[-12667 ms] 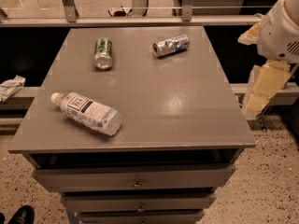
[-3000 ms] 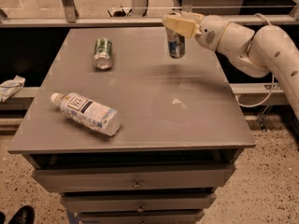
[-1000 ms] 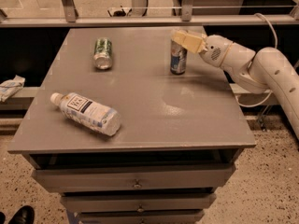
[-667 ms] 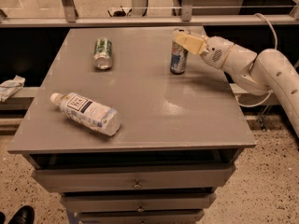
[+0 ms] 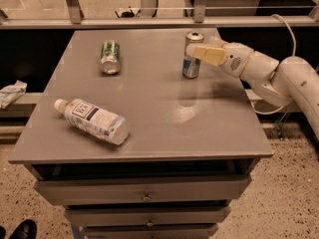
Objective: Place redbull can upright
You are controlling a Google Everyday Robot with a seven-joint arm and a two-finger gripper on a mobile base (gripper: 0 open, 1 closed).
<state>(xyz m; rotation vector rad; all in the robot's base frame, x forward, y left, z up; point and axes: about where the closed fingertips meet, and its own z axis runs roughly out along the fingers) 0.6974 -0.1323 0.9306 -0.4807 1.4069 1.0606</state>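
The redbull can (image 5: pixel 191 68), slim, silver and blue, stands upright on the grey table (image 5: pixel 149 133) near its far right edge. My gripper (image 5: pixel 194 46) reaches in from the right and sits around the can's upper half. The near finger (image 5: pixel 205 54) crosses in front of the can with a small gap, and the far finger is mostly hidden behind it. The jaws look open and the can stands on its own.
A green can (image 5: pixel 110 57) lies on its side at the far left of the table. A clear plastic bottle with a white cap (image 5: pixel 93 121) lies at the near left. Drawers (image 5: pixel 144 195) sit under the tabletop. A railing (image 5: pixel 149 21) runs behind.
The can was lifted from lying, turned upright and set down. In the last second the near finger has moved slightly away from the can, which stays still.
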